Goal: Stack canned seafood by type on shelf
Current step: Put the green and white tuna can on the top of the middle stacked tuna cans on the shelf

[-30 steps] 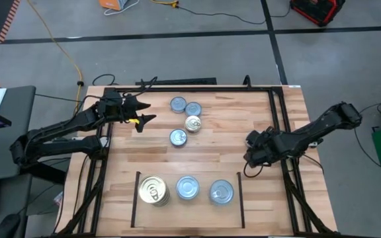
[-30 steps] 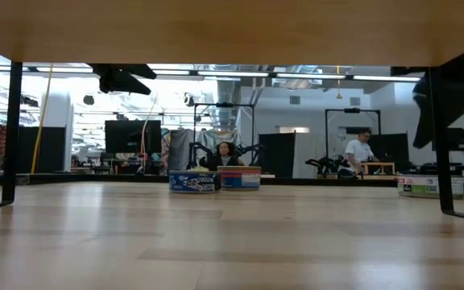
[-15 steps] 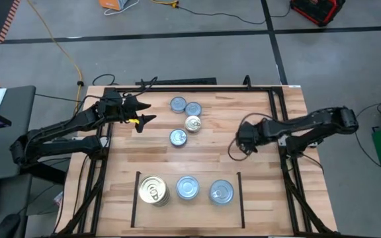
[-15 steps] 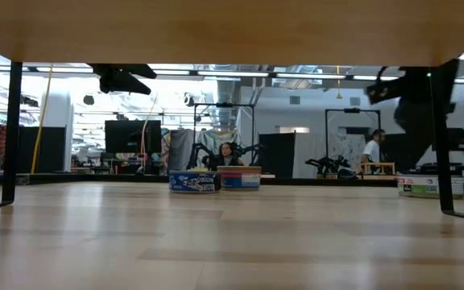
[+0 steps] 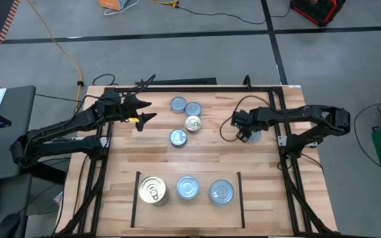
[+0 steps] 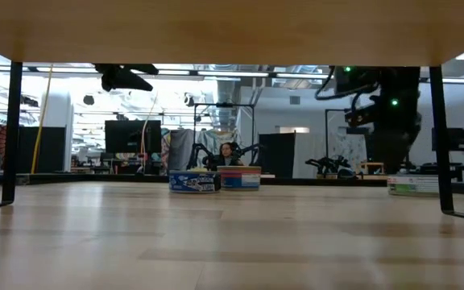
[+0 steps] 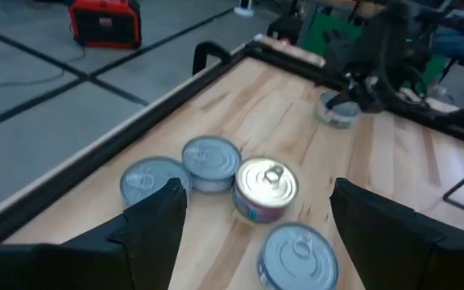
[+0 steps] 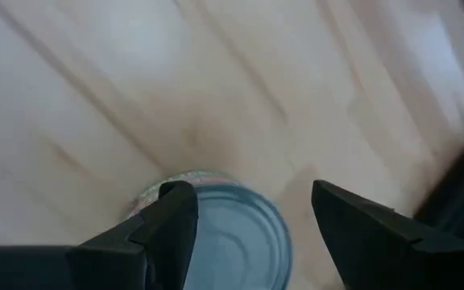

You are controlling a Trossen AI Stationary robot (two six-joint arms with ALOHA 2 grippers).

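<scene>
Right gripper point(image 5: 242, 127) hangs spread over a lone silver-topped flat round tin point(image 8: 230, 234) at the table's right; off-centre, a finger could clip its rim. Left gripper point(image 5: 144, 112), spread, waits far left.

A seated person point(image 6: 226, 153) shows beyond the table point(image 5: 210, 162).

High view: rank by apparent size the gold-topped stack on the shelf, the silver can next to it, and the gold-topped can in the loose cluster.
1. Gold-topped stack, clearly largest; stacked, so nearer the camera.
2. Silver can beside it.
3. Gold-topped can in the cluster, smallest.
</scene>
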